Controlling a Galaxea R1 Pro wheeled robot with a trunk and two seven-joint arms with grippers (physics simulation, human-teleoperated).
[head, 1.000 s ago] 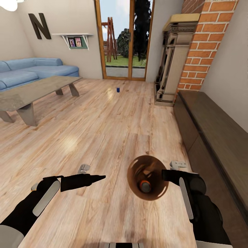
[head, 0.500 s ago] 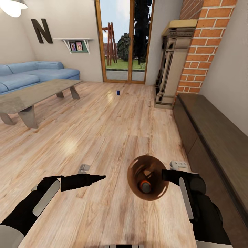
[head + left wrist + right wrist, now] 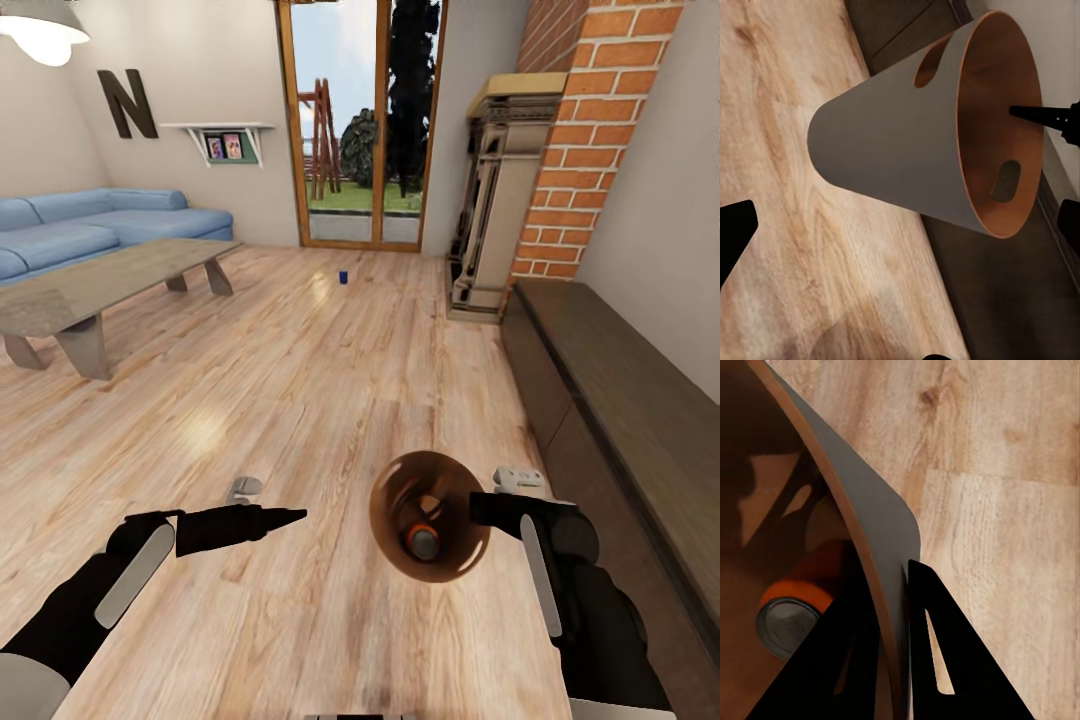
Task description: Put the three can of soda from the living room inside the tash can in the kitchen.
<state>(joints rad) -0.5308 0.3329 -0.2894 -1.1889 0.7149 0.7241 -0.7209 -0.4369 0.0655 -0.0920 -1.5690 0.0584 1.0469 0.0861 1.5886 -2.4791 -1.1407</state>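
Over the light wood floor (image 3: 330, 400) in the head view, the right gripper (image 3: 482, 509) is clamped on the rim of the brown trash can (image 3: 392, 520), one finger inside and one outside the wall, holding the bin off the floor with its mouth turned toward the camera. An orange soda can (image 3: 420, 537) lies in its bottom, silver end up. The left gripper (image 3: 296, 515) reaches forward beside the bin, apart from it, its fingers spread wide open with nothing between them. Far ahead, a dark blue soda can (image 3: 342, 277) stands upright on the floor before the glass doors (image 3: 362, 120), well apart from the low grey desk (image 3: 110, 275) and the blue sofa (image 3: 90, 220) at the left; a brick column (image 3: 590, 130) rises at the right. From the left wrist view, the trash can (image 3: 892, 150) hangs tilted, copper inside showing, a black fingertip (image 3: 1039, 114) poking over its rim. From the right wrist view, the fingers (image 3: 937, 652) straddle the bin wall (image 3: 870, 532), and the orange soda can (image 3: 799, 611) rests inside.
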